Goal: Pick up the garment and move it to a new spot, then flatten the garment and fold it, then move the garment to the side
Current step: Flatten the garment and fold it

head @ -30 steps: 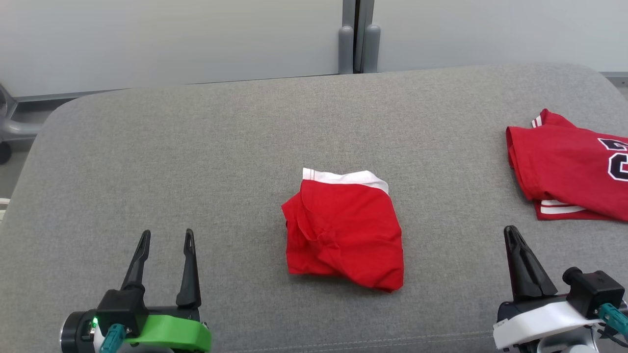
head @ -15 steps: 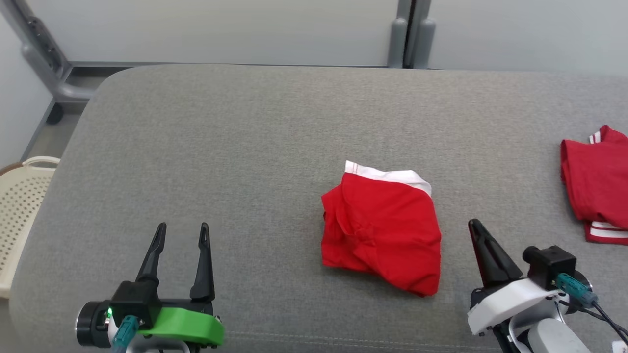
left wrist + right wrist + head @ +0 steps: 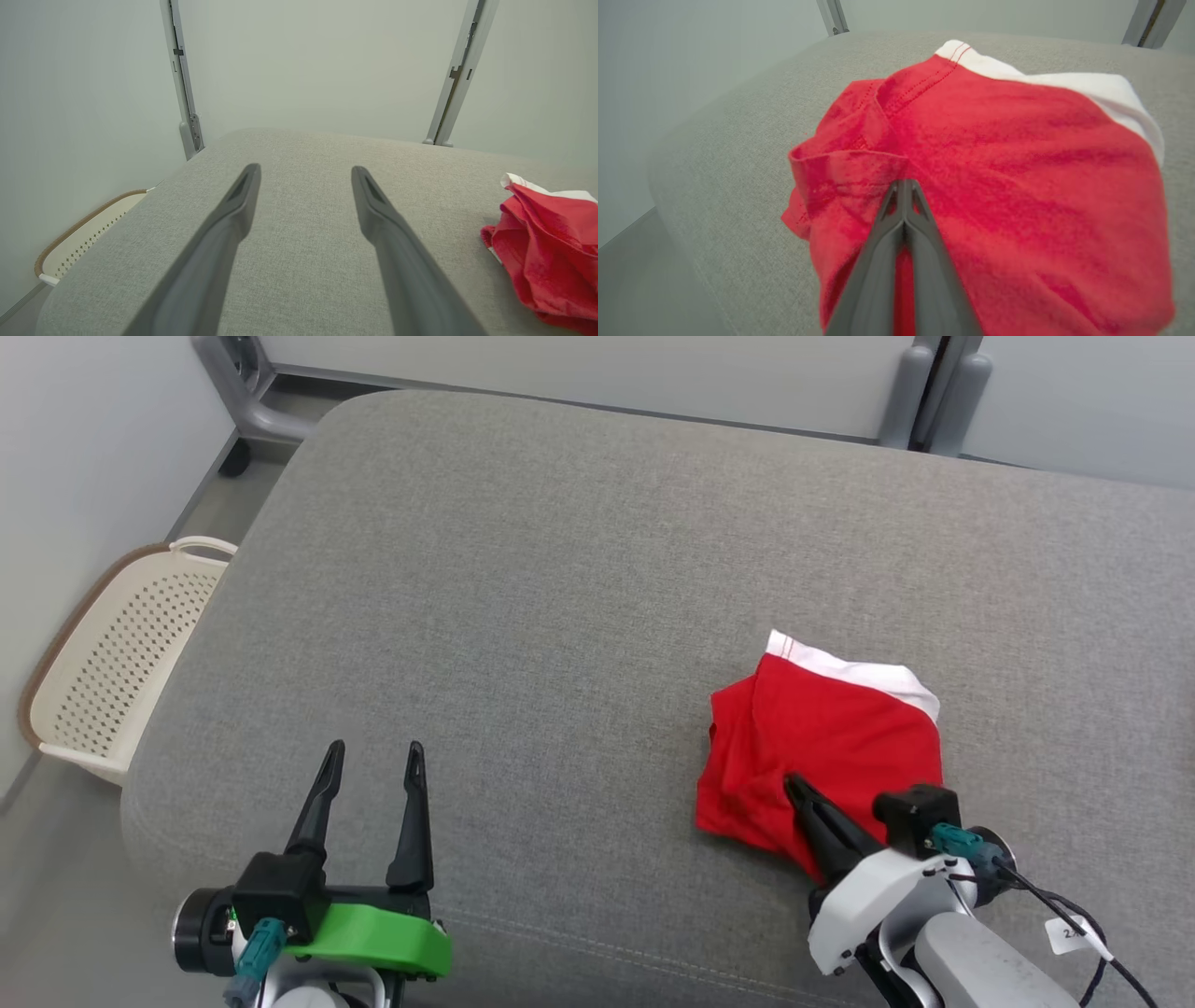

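We see the red garment (image 3: 831, 747) lying in a loose, roughly folded heap on the right half of the grey cushion (image 3: 560, 569). It is closer to the near edge than the far one, with its white band (image 3: 868, 674) along the far side and a rumpled fold at its left. The right gripper (image 3: 792, 784) sits at the near right, white wrist below it, and its jaws are closed. In the right wrist view the two dark fingers (image 3: 882, 261) press together only toward their tips, which are over the fold at the near-left part of the garment (image 3: 1017, 163). We cannot tell whether the tips touch the cloth or sit just above it. No cloth shows between the closed tips, so it looks empty. The left gripper (image 3: 373, 754) hangs over the near left of the cushion, green collar behind it, well apart from the garment. Its jaws are wide open, fingers parted with bare cushion between them, holding nothing. The left wrist view puts the garment (image 3: 551, 252) off to the right of that gripper (image 3: 306, 170). A cream perforated basket (image 3: 121, 653) stands on the floor just left of the cushion, beside a pale wall (image 3: 84, 448). Grey posts (image 3: 934, 392) rise behind the far edge.
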